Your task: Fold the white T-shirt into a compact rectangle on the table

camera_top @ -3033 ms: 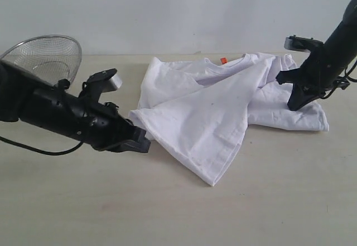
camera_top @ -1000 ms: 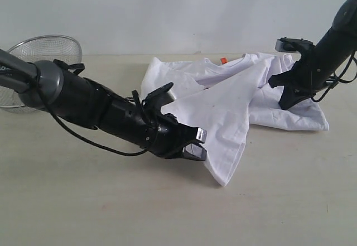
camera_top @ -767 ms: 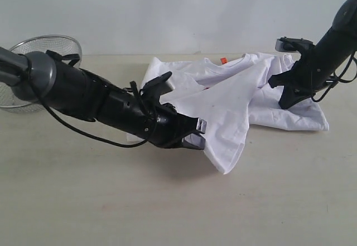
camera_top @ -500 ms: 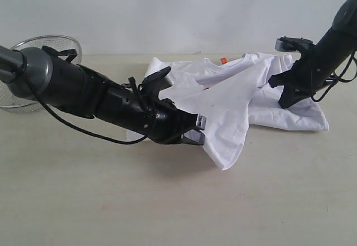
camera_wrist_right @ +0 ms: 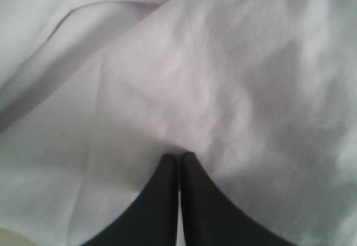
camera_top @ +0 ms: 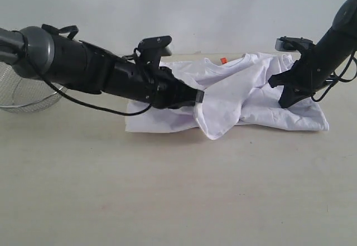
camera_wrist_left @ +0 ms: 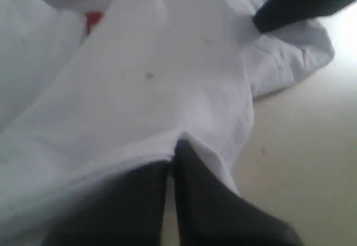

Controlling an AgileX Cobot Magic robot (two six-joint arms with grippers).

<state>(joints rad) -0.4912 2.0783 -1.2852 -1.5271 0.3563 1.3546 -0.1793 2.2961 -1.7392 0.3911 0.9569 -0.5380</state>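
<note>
White cotton short-sleeved T-shirt [camera_top: 256, 112] lies toward one o'clock on the pale beige wood-grain table [camera_top: 167, 201]. The left gripper [camera_top: 196, 99], clamped on its hem, has carried that flap toward twelve o'clock, so the fold is underway, while the right gripper [camera_top: 283, 102] stays pinched on cloth

L arm [camera_top: 100, 73]: matte blk, chain of cylindrical segs w/ visible seams. Grey joint housing [camera_top: 34, 44] rounded, at shoulder-side end. L cable [camera_top: 106, 111]: thin, blk, slack loop under arm; small blk strap loop on top nr grey joint.
L wrist cam [camera_top: 155, 41]: blk bracket, pale-grey face.
L gripper [camera_top: 199, 98]: blk body, silver-grey piece at tip. L fingers [camera_wrist_left: 206, 201]: blk, wedge-shaped, tapering to blunt tips.
R arm [camera_top: 334, 34]: blk, rounded profile. R wrist cam [camera_top: 291, 43]: grey/silver block on blk mount. R cables [camera_top: 341, 81]: blk, bunched at wrist.
R gripper [camera_top: 283, 104]: blk. R fingers [camera_wrist_right: 203, 207]: smooth, blk, tapered.
</note>
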